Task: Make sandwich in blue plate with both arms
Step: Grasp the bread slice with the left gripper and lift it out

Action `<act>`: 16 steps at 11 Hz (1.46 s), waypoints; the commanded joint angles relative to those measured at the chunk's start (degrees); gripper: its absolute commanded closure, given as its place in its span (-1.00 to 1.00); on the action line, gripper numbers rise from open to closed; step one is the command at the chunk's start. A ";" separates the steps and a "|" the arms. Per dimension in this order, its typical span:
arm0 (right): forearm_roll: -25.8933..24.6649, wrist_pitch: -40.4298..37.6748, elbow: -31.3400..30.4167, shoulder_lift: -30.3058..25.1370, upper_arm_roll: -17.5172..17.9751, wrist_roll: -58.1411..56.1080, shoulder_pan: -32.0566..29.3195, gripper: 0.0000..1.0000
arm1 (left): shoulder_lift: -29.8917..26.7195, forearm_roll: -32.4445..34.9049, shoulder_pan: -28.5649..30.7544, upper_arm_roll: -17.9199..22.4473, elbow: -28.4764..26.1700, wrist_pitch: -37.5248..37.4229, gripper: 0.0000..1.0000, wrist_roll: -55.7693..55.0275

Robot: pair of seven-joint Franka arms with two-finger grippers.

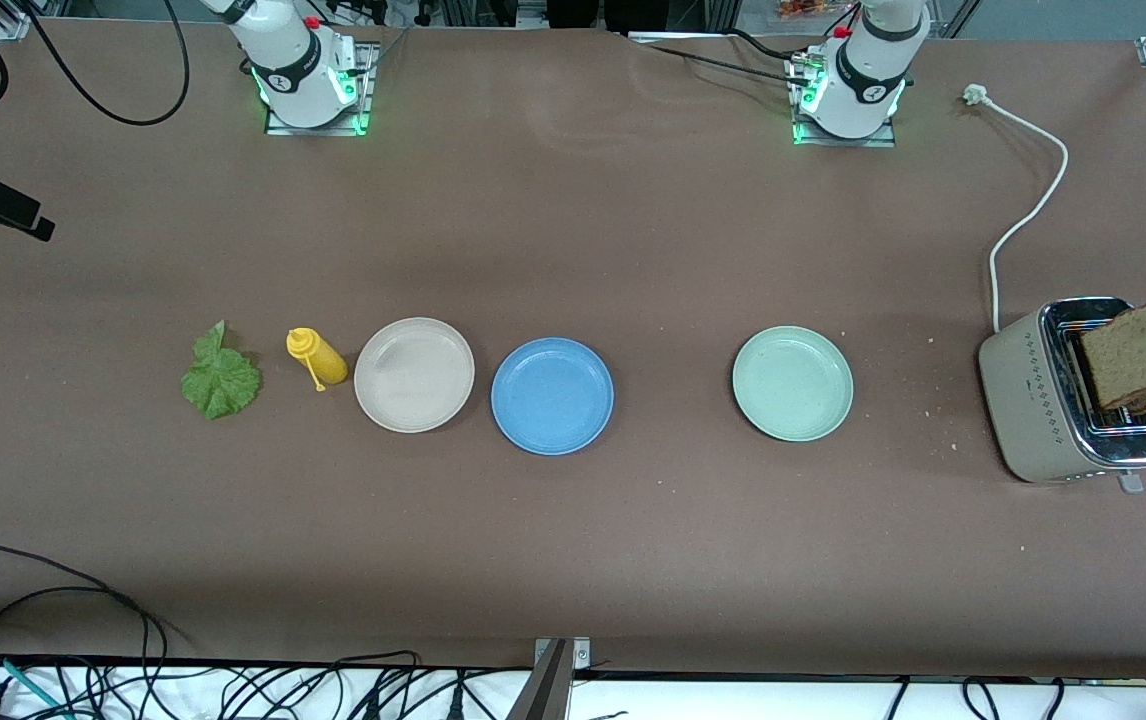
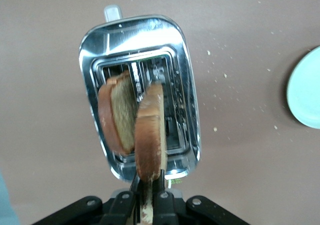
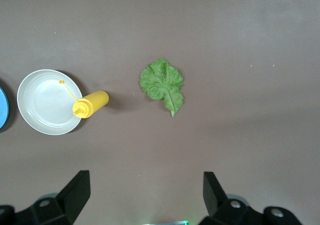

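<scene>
Nearest the front camera among the things on the bench, the blue plate (image 1: 552, 396) sits bare at the middle of the row, its rim just beside the beige plate (image 1: 414, 375) on the right arm's side. Next toward the right arm's end lies a yellow squeeze bottle (image 1: 316, 358) on its side, touching or nearly touching the beige plate's rim, and then a green lettuce leaf (image 1: 221, 378) lying flat. Toward the left arm's end, well apart from the blue plate, rests a pale mint-green plate (image 1: 792, 383). Close to the bench edge at the left arm's end stands a beige toaster (image 1: 1033, 395) with a chrome top, its white cord (image 1: 1028, 205) trailing up the bench toward the arm bases.

Over the toaster, the left pincer (image 2: 149, 197) is clamped on the top edge of a bread slice (image 2: 150, 135), which hangs upright above one slot. A second bread slice (image 2: 116, 114) leans in the other slot. Crumbs dot the bench between the toaster and the mint-green plate.

High above the lettuce leaf, the right pincer (image 3: 145, 192) waits with its fingers (image 3: 75, 190) spread wide, holding nothing.
</scene>
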 commanded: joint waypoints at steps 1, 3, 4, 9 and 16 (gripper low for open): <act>1.05 -0.60 0.73 0.07 -0.27 -1.04 -0.15 -1.00 | -1.51 0.65 0.39 -1.10 5.37 -8.36 1.00 1.35; 1.14 -0.60 0.73 0.07 -0.53 -1.04 -0.15 -1.00 | -2.21 0.47 0.12 -1.97 6.52 -9.61 1.00 1.35; 1.05 -0.60 0.73 0.16 -0.62 -1.04 -0.15 -1.00 | -2.21 -0.22 0.21 -2.42 6.79 -9.70 1.00 1.35; 1.13 -0.60 0.73 0.16 -0.71 -1.04 -0.15 -1.00 | -0.99 -7.23 -1.36 -3.12 6.44 -9.53 1.00 0.56; 1.14 -0.61 0.64 0.16 -0.97 -1.04 -0.15 -1.00 | 1.74 -22.26 -15.85 -3.04 -0.93 -3.76 1.00 -12.79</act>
